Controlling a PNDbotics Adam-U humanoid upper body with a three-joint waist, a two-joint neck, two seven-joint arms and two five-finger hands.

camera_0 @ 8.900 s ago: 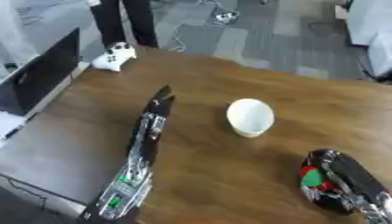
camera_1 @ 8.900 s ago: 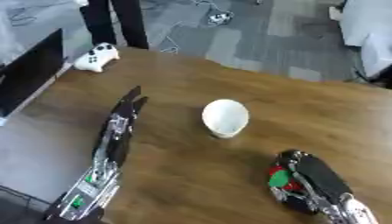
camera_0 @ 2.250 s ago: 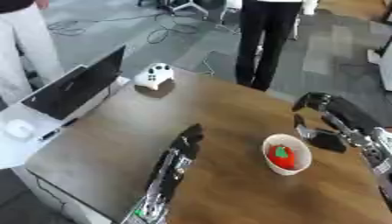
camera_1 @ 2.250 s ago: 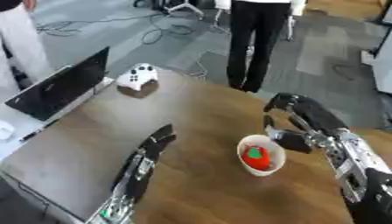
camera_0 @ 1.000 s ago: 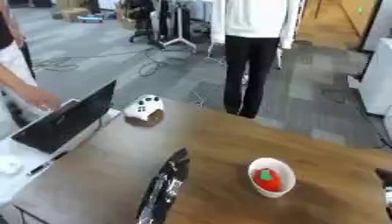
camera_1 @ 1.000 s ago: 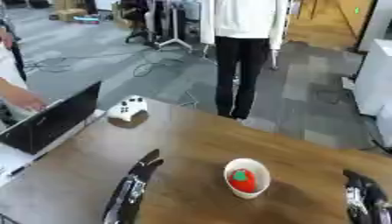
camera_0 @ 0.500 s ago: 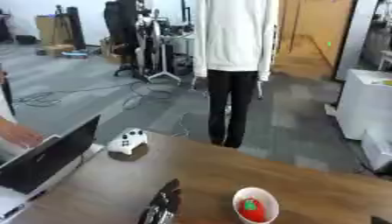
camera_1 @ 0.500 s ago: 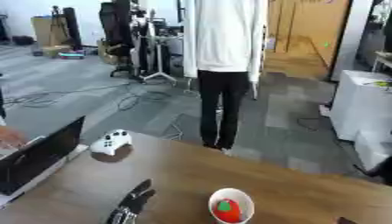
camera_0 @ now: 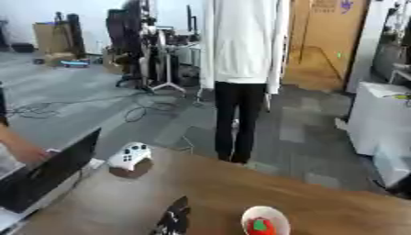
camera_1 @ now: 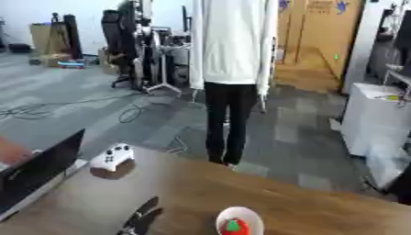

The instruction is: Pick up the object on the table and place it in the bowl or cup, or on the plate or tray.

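- Red object (camera_0: 260, 226) with a green top lies inside the white bowl (camera_0: 266, 219) on the table (camera_0: 208, 183); placement judged complete.
- Left hand (camera_0: 175, 220) at the lower edge, fingers straight, holding nothing.
- Right hand not visible.

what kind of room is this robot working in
Probably an office or robotics lab: a wooden table with a laptop and white game controller, grey carpet tiles, and office chairs behind.

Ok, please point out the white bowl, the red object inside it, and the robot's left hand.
white bowl (camera_0: 268, 214): left eye view, on its upper rim.
red object (camera_0: 260, 226): left eye view, on its visible middle.
left hand (camera_0: 174, 219): left eye view, on the raised fingers.
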